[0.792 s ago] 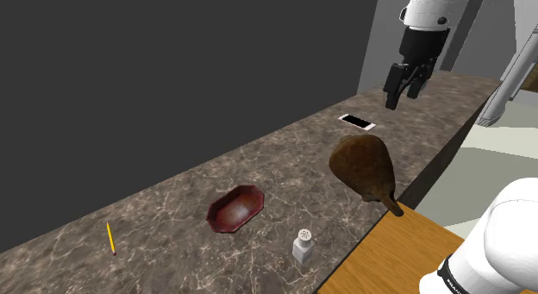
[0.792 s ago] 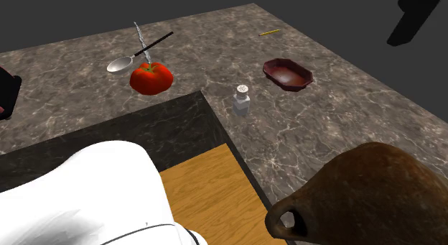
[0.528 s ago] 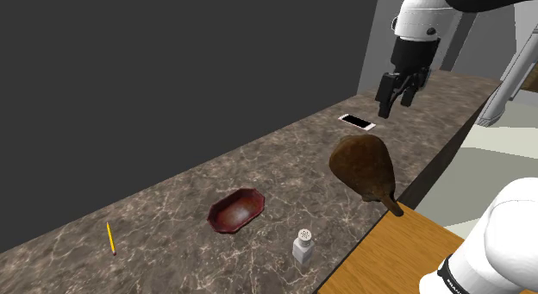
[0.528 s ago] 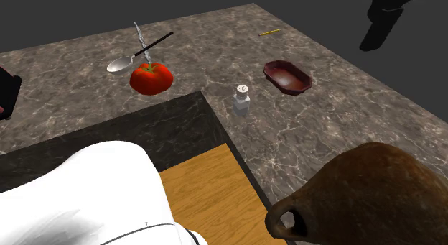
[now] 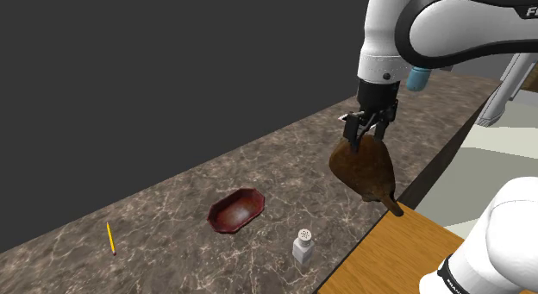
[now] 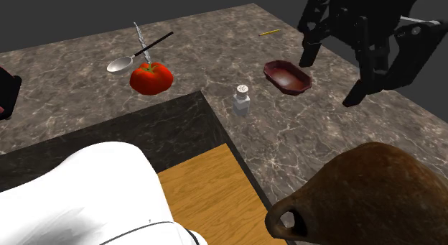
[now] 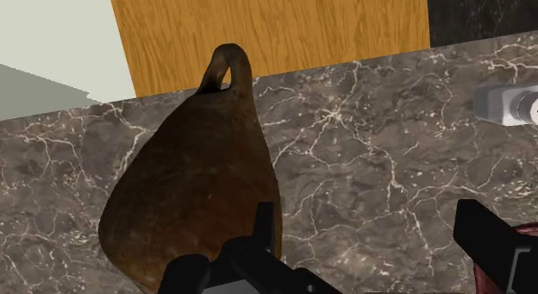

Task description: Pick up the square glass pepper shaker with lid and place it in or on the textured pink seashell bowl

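While 0.8 s ago it hung high over the far end of the marble counter (image 5: 155,206), the gripper (image 5: 360,139) has since swung down and inward. It now hovers right over the brown jug (image 5: 366,170). The 2 fingers are spread apart with nothing between them, plain in the wrist view.

Meaning: this is the approach leg, with no contact yet. The pepper shaker (image 5: 303,247) stands upright and untouched, well apart from the gripper, pale body with a perforated lid. It is close to the counter edge where the wooden stand top (image 5: 388,262) begins. The dark red bowl (image 5: 234,209) lies near it, a little further in from that edge, with bare marble between the 2.

Room: the jug sits beneath the gripper. My read is that the hand needs to pass over or around it, and the low hover leaves little margin above the jug's body. The shaker has open marble all round, so descent looks free, but a nudge outward could tip it off the edge. The yellow pencil (image 5: 110,238), tomato (image 6: 151,78) and spoon (image 6: 122,63) are well clear of the path.
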